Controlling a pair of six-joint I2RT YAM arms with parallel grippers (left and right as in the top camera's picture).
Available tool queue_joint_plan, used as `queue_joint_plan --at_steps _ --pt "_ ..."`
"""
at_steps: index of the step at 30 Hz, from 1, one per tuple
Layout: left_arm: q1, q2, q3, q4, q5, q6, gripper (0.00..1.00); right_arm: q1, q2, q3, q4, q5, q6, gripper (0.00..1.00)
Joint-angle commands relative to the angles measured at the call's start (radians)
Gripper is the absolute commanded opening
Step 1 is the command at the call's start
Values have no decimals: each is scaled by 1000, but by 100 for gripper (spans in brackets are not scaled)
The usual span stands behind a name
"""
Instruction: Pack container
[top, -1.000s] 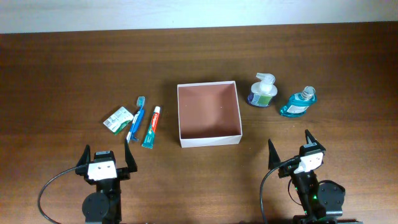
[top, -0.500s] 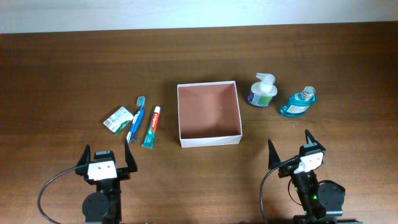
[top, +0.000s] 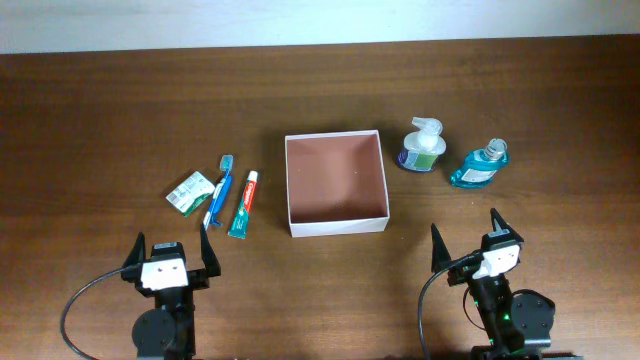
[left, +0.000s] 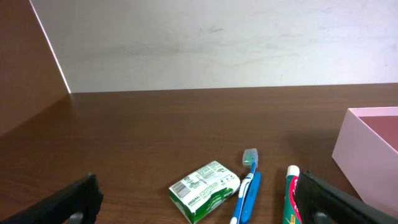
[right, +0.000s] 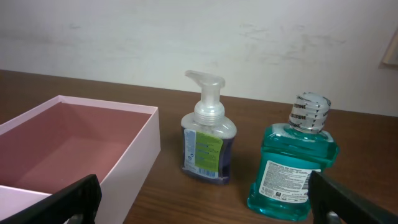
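The container (top: 336, 228), a shallow square box with white walls and a reddish-brown floor, sits empty at the table's middle; it also shows in the right wrist view (right: 134, 149) and the left wrist view (left: 351, 140). Left of it lie a green soap box (top: 189, 192) (left: 204, 190), a blue toothbrush (top: 219, 190) (left: 247, 190) and a toothpaste tube (top: 243, 204) (left: 290, 199). Right of it stand a pump soap bottle (top: 422, 146) (right: 208, 134) and a teal mouthwash bottle (top: 480, 166) (right: 297, 165). My left gripper (top: 170, 252) (left: 199, 202) and right gripper (top: 465, 238) (right: 205, 199) are open and empty near the front edge.
A pale wall (left: 217, 43) runs along the table's far edge. Black cables loop beside both arm bases (top: 80, 300).
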Motion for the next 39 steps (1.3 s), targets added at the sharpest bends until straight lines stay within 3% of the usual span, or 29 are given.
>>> queue_joint_plan --at_steps 1,16,28,33,39 --pt "6 -10 -5 -1 0 19 99 7 -8 -5 -5 5 8 98" --pt "6 -10 -5 -1 0 19 99 7 -8 -5 -4 8 7 98" --pt "6 -10 -5 -1 0 20 99 6 15 43 139 148 5 99" --pt "6 -10 -5 -1 0 20 99 6 138 176 137 192 5 99" --pt "6 -10 -5 -1 0 20 99 6 542 527 52 317 5 99"
